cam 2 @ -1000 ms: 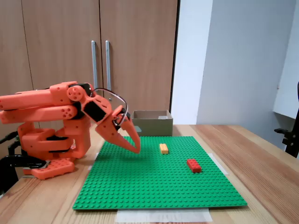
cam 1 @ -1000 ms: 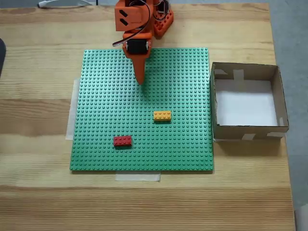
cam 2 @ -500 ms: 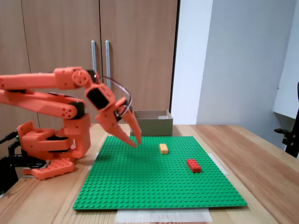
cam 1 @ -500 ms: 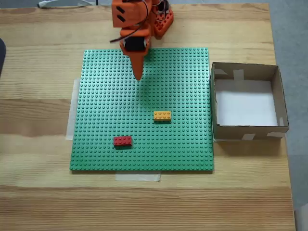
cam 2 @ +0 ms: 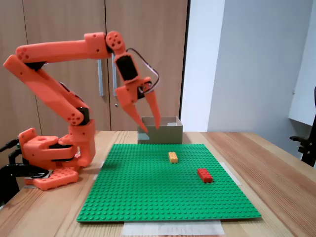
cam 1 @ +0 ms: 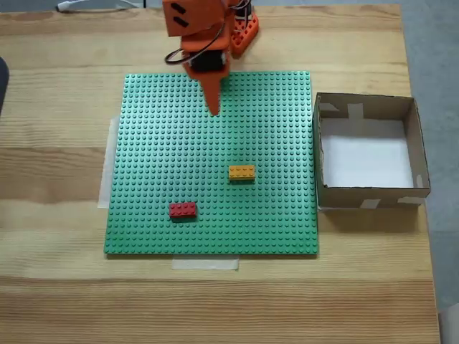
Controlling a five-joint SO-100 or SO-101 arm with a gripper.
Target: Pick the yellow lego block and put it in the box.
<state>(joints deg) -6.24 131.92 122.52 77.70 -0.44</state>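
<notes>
On the green baseplate, a red brick lay near the small yellow lego block, nothing between it and the empty, open pincer raised above.

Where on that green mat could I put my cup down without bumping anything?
The green mat is bare along its left half above the red brick, and between the yellow lego block and the box. Avoid the top centre, where the end effector hangs above it.
</notes>
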